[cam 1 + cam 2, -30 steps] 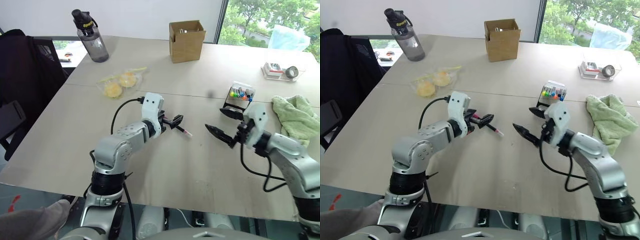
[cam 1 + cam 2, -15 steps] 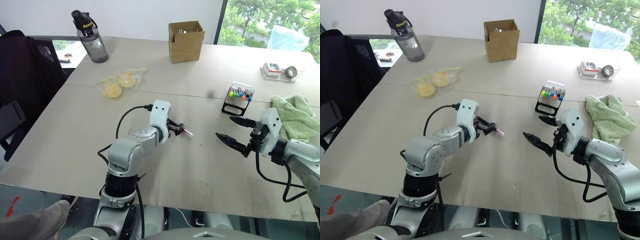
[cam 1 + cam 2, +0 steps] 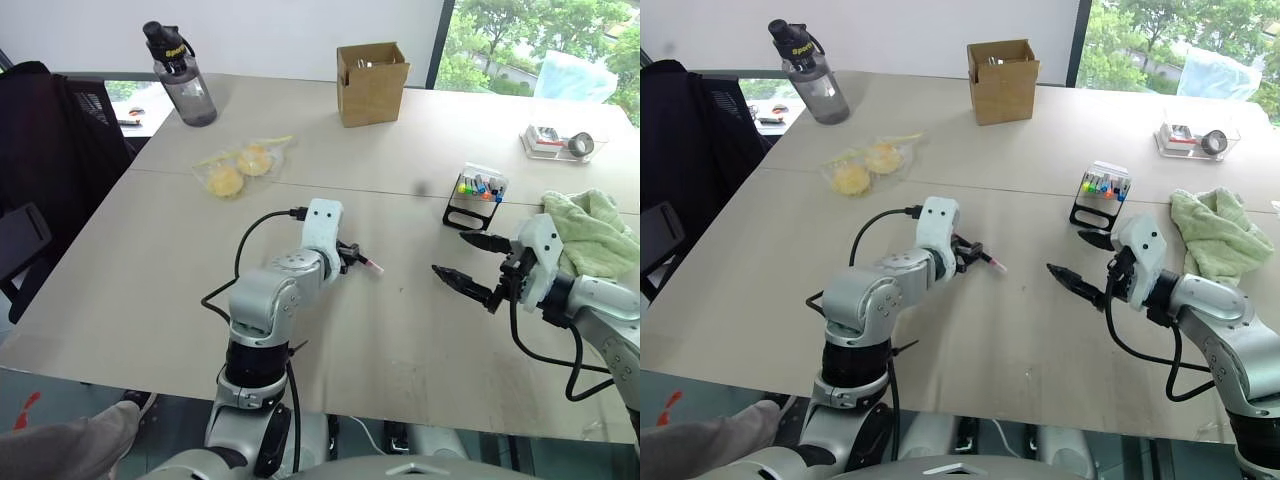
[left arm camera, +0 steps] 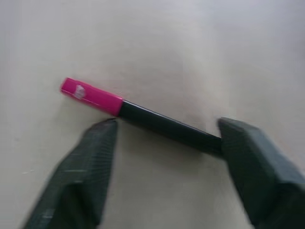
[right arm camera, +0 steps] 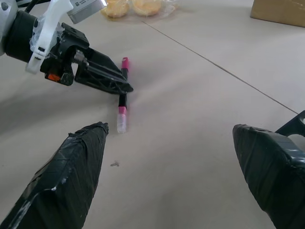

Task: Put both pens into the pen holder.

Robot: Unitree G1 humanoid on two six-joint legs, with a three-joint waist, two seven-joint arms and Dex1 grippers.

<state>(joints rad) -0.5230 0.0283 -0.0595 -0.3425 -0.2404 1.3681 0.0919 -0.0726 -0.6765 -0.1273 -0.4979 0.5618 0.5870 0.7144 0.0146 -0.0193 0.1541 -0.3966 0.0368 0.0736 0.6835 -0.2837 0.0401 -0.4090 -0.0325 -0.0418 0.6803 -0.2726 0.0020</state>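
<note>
Pink-magenta at both ends and black along the barrel, the pen (image 4: 143, 114) lies flat on the beige table (image 3: 380, 350) near its middle, one end tipped with a pale cap. The left gripper (image 4: 164, 131) is down over it, a finger on each side of the barrel; both fingertips (image 4: 102, 131) sit right at the pen, but they are not pinching it yet, only bracketing it. The pen still rests on the tabletop.

The pen holder (image 3: 477, 196), a small black slanted rack with a clear top and a row of bright marker caps, stands well off to the right of the pen, near a crumpled green cloth (image 3: 592, 235). The right gripper (image 3: 468, 262) hangs above the table in front of the holder with its two black fingers spread wide and nothing between them.

Compared with a second ago, the left fingers have narrowed from a wide spread but still stand well apart around the barrel, and the wrist has tipped down toward the table. The right arm has pulled slightly outward, leaving the holder in clear sight. The pen itself has not shifted.
</note>
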